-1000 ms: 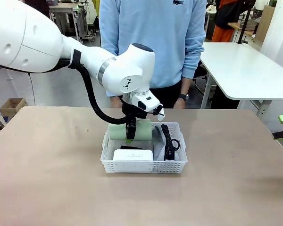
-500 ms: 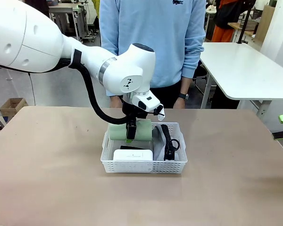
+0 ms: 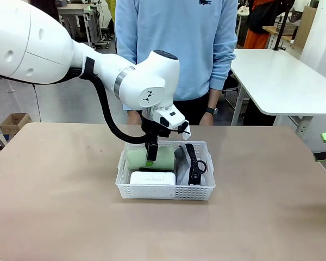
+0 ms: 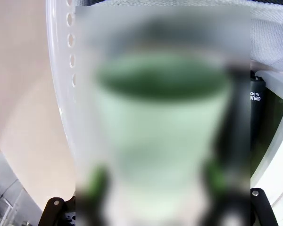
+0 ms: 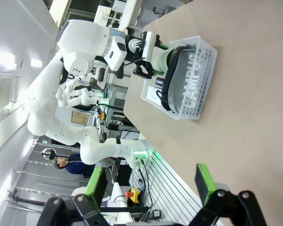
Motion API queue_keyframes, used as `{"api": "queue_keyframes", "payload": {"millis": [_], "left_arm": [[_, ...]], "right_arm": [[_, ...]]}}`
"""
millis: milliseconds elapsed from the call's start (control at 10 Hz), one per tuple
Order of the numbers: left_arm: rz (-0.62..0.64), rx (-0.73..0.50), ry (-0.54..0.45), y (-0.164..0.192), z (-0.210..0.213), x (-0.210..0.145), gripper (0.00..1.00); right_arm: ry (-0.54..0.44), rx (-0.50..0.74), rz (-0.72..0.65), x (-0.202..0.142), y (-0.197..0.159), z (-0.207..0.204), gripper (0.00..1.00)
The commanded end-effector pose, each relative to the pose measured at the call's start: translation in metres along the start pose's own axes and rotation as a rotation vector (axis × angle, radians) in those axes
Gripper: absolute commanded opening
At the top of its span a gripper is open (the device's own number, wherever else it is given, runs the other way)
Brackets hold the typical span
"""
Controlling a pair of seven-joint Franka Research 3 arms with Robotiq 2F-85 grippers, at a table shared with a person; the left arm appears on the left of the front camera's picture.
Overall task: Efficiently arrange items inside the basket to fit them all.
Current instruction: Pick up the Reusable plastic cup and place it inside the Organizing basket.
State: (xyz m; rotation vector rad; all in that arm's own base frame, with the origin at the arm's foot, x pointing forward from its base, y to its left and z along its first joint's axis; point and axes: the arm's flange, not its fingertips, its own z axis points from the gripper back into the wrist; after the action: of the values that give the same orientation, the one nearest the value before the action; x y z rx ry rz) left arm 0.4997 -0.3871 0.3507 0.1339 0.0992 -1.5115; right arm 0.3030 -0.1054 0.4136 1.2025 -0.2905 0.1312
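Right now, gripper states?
Left gripper: open, jaws either side of the pale green cup in the basket.
Right gripper: open, holding nothing.

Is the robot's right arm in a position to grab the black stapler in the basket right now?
Probably not directly. The right gripper hangs open far off to the side, and the stapler sits wedged low in the basket between the cup and power strip, with the left gripper right above.

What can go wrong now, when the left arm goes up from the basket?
1. The left gripper stands open astride the pale green cup; rising crooked, a finger might drag the cup out.
2. The cup lies on its side by the white power strip and may roll.
3. The basket is packed, so a bump could shift it.
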Motion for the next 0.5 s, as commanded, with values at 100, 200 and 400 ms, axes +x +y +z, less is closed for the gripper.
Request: {"api": "queue_keyframes", "payload": {"millis": [100, 200, 400], "left_arm": [[-0.023, -0.018, -0.012, 0.0036, 0.0032, -0.0014, 1.0], [-0.024, -0.02, -0.012, 0.0032, 0.0033, -0.0013, 1.0], [-0.026, -0.021, -0.021, 0.002, 0.0067, -0.0027, 1.0]], "right_arm": [[-0.002, 0.007, 0.018, -0.0006, 0.0006, 0.0021, 1.0], [-0.002, 0.007, 0.018, -0.0006, 0.0006, 0.0021, 1.0], [-0.002, 0.007, 0.018, -0.0006, 0.0006, 0.0021, 1.0]]}}
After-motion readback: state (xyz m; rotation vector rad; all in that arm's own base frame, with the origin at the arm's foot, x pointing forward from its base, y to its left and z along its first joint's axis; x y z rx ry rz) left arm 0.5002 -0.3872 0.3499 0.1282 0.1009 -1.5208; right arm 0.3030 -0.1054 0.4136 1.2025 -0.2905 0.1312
